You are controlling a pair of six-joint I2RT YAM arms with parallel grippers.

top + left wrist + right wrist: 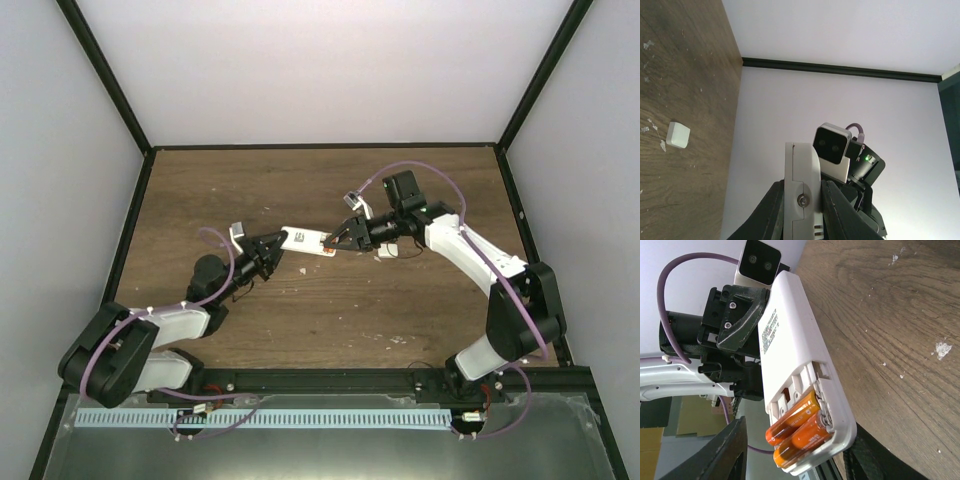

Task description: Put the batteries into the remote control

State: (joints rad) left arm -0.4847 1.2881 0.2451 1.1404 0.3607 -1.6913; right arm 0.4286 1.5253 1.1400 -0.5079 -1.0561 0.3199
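The white remote control [303,239] is held off the table between both arms. My left gripper [273,247] is shut on one end of it; the left wrist view shows the remote [801,165] edge-on between the fingers [774,202] of that gripper [802,195]. In the right wrist view the remote [790,335] shows its back, with the compartment uncovered. Two orange batteries [799,427] lie side by side in it. My right gripper [800,442] is open, its fingers [732,447] straddling that end; it also shows from above [335,241].
A small plain white cover piece [678,135] lies on the wooden table [320,310], and in the top view it lies [388,253] under the right arm. Black frame rails edge the table, with white walls behind.
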